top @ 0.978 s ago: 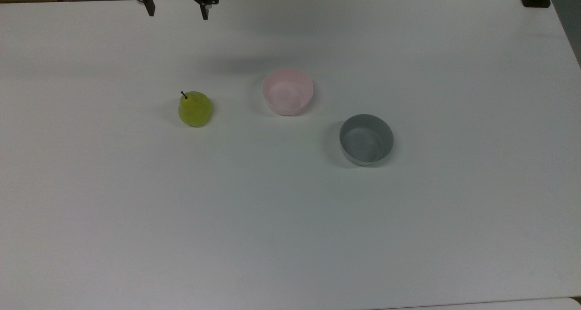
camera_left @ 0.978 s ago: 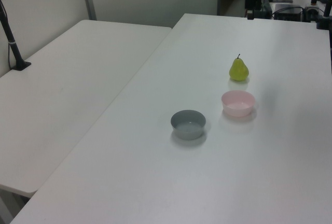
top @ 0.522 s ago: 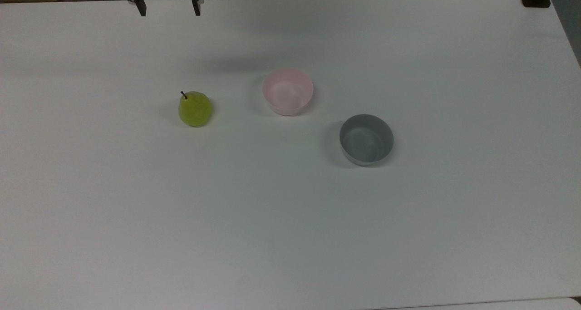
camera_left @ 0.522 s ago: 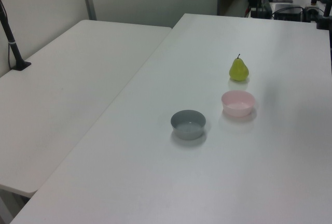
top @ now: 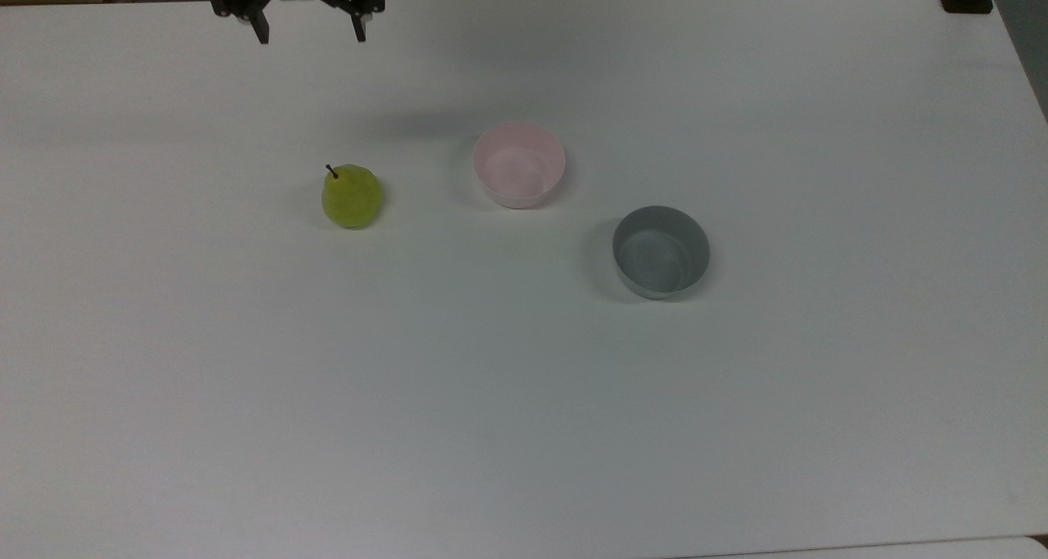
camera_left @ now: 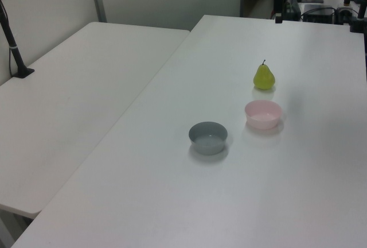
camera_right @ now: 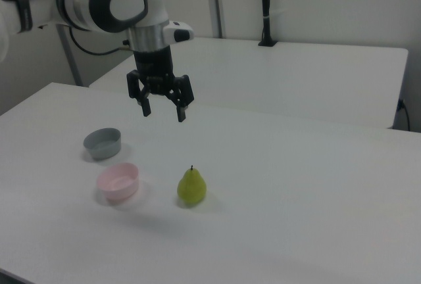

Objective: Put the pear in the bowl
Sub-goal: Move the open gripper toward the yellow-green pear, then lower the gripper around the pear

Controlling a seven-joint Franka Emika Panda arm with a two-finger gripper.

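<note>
Pear (top: 352,197) stands upright on the white table (top: 524,395), stem up, untouched; same spot as a second ago. In the top view it sits well to the left of the pink bowl (top: 519,164), with the grey bowl (top: 661,251) further right and lower. Both bowls are empty.

What has changed: my gripper (top: 311,33) has shifted slightly toward the top view's left over the last second and now reaches a little further in over the table's far edge, fingers spread wide, holding nothing. In the right view the gripper (camera_right: 162,112) hangs high above the table, behind the pear. I judge this as the start of the approach; descent and grasp are not yet done.

Surroundings: a second white table (camera_left: 74,99) alongside, a black post (camera_left: 14,47) on it, pale partition walls.
</note>
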